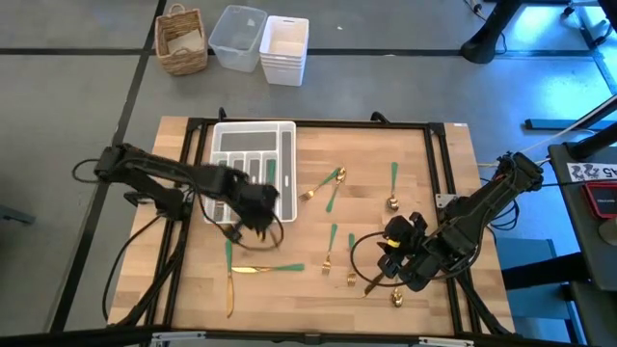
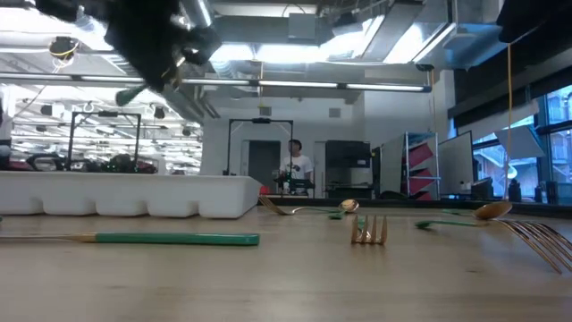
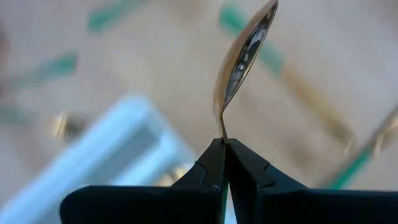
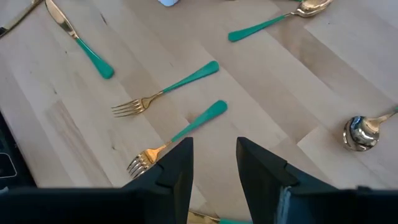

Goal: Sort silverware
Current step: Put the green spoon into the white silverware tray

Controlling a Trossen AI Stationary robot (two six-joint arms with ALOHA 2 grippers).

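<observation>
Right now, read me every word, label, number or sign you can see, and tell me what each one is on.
No text can be read with confidence.
White sheet with dark marks at the right edge of the high view: lettering, too small to read.
Silverware, white tray, wicker basket, plastic bins: no markings visible.
Room behind the table in the low view: signs, if any, too blurred.

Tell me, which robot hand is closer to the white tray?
Left. The left gripper hangs at the white tray's edge, gripping a spoon; the right gripper sits well away.
</observation>
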